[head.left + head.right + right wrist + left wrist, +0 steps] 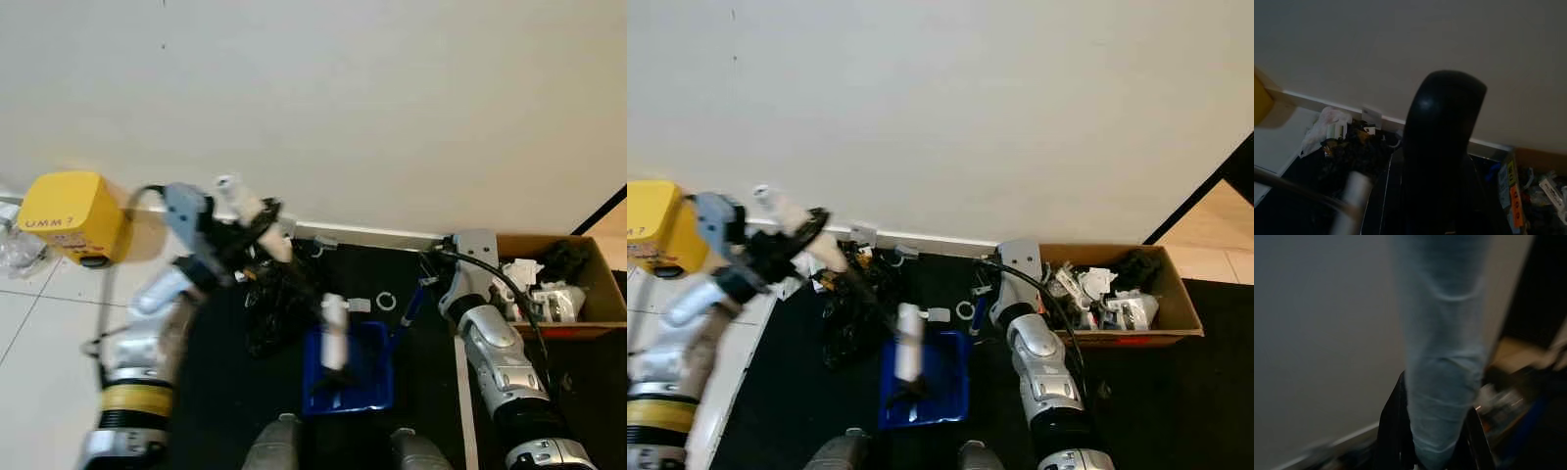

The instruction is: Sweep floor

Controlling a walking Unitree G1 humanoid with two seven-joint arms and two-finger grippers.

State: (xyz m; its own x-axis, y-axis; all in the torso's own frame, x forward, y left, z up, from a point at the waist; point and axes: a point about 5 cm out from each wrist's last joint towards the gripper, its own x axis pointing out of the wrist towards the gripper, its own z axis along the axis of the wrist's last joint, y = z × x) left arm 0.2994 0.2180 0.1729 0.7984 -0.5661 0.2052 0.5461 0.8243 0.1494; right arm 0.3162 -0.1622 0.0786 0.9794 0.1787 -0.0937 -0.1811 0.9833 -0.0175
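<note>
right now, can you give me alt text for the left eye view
The left tool grips a white broom handle above a blue dustpan on a black mat by a white wall. The right arm holds the dustpan's long handle. A yellow box sits left and a cardboard box of clutter right.

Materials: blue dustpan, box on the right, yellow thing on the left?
Blue dustpan: looks like moulded plastic, uniform saturated colour with a slight sheen. Box: brown corrugated cardboard, matte, with folded flaps. Yellow thing: probably hard plastic, smooth rounded corners and printed lettering; can't confirm.
</note>
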